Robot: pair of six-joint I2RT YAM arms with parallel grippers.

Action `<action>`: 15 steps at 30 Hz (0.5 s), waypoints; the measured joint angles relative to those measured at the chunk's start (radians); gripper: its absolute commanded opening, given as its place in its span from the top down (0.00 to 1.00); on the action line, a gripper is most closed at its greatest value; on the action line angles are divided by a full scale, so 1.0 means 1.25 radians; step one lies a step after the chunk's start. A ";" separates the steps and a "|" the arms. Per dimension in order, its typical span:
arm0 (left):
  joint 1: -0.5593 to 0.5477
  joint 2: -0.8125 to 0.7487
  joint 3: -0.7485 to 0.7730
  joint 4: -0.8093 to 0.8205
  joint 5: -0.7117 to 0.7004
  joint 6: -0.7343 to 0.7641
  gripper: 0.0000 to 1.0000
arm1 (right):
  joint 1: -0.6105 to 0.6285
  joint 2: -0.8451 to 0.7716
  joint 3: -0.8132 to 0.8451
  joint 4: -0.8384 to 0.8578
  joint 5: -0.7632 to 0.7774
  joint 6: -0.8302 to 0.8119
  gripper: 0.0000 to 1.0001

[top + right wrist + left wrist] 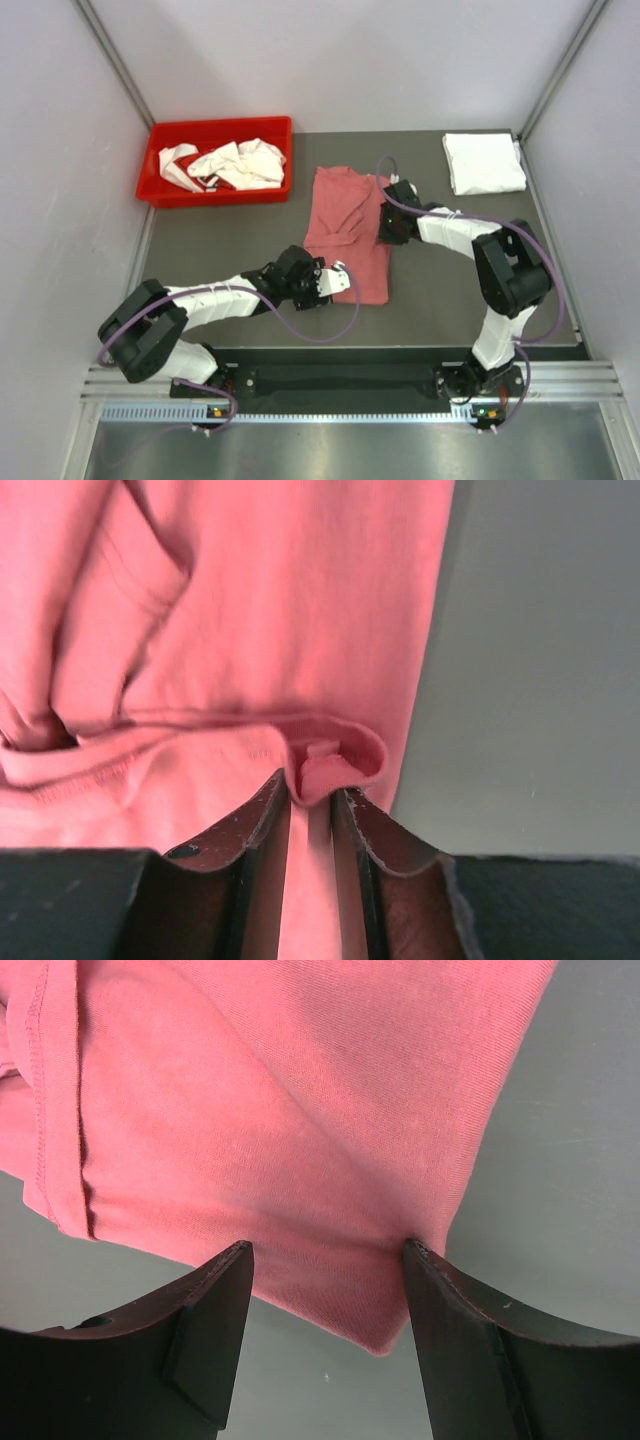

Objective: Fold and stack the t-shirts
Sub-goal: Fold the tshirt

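Note:
A pink t-shirt [345, 225] lies partly folded in the middle of the dark table. My left gripper [338, 280] is open at the shirt's near edge; in the left wrist view its fingers [215, 1305] straddle a corner of the shirt [300, 1140] without pinching it. My right gripper [385, 222] is at the shirt's right edge and is shut on a fold of its hem [330, 770]. A folded white t-shirt [484, 162] lies at the back right.
A red bin [160, 180] at the back left holds several crumpled white t-shirts [235, 163]. Grey walls enclose the table on three sides. Bare table [460, 290] lies right of the pink shirt.

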 measured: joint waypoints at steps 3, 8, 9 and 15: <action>0.000 0.000 0.000 0.000 0.000 0.000 0.32 | -0.007 0.019 0.031 -0.003 0.006 -0.004 0.77; 0.000 0.000 0.000 0.000 0.000 0.000 0.32 | -0.021 0.062 0.081 -0.001 0.002 -0.008 0.75; 0.000 0.000 0.000 0.000 0.000 0.000 0.32 | -0.024 0.069 0.085 0.000 0.000 -0.008 0.75; 0.000 0.000 0.000 0.000 0.000 0.000 0.32 | -0.052 0.082 0.083 0.009 -0.029 -0.016 0.98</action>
